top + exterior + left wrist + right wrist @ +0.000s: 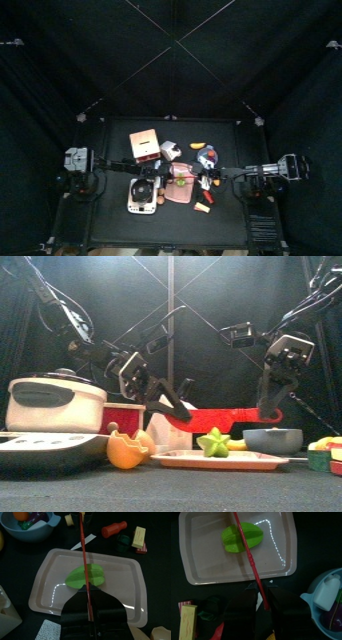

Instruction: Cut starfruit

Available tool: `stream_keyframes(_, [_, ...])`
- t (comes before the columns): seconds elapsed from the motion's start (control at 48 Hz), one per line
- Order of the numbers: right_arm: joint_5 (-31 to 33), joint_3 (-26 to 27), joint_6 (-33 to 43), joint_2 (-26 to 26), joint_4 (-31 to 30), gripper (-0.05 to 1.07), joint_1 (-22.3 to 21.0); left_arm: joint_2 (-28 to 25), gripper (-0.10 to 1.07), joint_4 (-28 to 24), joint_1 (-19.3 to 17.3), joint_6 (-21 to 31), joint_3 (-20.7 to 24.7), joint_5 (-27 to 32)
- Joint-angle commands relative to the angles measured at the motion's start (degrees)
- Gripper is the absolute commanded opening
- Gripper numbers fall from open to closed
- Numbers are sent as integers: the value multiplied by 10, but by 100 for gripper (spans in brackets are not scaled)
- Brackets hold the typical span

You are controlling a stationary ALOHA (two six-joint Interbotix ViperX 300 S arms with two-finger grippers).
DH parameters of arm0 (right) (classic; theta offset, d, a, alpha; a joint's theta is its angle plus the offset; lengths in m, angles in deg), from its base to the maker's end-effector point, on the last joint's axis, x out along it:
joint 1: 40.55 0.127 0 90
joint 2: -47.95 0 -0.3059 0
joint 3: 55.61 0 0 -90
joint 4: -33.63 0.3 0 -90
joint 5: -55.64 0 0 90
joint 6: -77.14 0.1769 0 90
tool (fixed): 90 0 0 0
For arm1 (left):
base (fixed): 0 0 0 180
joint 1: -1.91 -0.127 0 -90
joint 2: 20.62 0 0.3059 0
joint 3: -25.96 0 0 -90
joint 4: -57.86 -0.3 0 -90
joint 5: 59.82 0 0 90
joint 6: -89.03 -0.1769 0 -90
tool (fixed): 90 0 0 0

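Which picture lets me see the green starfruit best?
The right wrist view: the starfruit lies large on the pink tray, crossed by a red knife blade. The left wrist view shows it likewise. The front view shows its side; the top view, barely.

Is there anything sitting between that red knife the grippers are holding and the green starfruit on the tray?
Nothing visible does. The starfruit lies alone on the pale tray, and the red knife hangs over it. The front view shows no open air between blade and fruit. The bowl and other toys sit off the tray.
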Motion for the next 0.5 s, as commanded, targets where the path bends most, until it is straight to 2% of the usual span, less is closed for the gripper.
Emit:
stream_keyframes(0.0, [1,5,2,3,1,56,-8,3,26,-1,6,2,9,-2])
stream_keyframes(0.479, [0,10,4,-23,12,56,-3,-9,26,19,9,1,11,7])
